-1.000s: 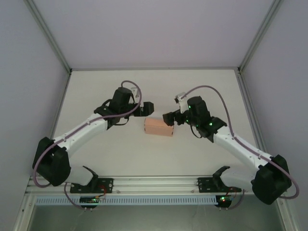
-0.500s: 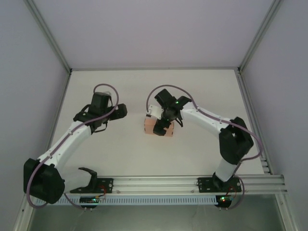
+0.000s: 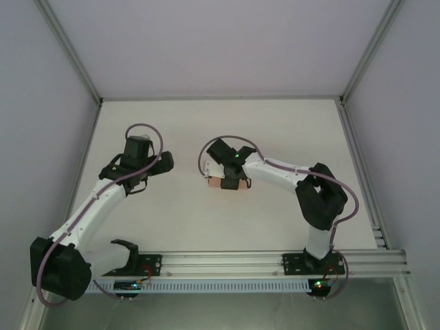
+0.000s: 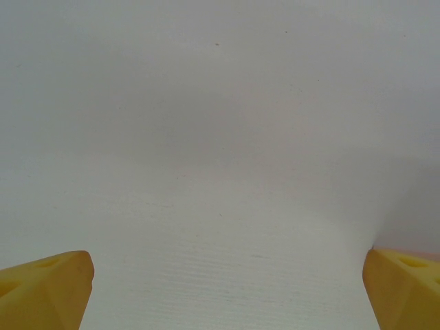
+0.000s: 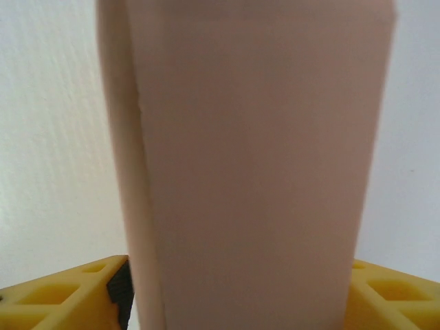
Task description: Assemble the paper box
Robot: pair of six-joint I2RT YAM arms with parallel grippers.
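Here, the right end effector (image 5: 234, 295) has its yellow fingers (image 5: 62, 292) set on either side of the paper box (image 5: 254, 137), each one right against a side wall. Whether they actually squeeze the card cannot be told. The salmon-pink box stands folded up on the white counter (image 3: 289, 130), near its middle, largely covered by that wrist in the top view. The left end effector (image 4: 220, 295) is spread wide with nothing between its jaws, over bare counter well to the box's left.
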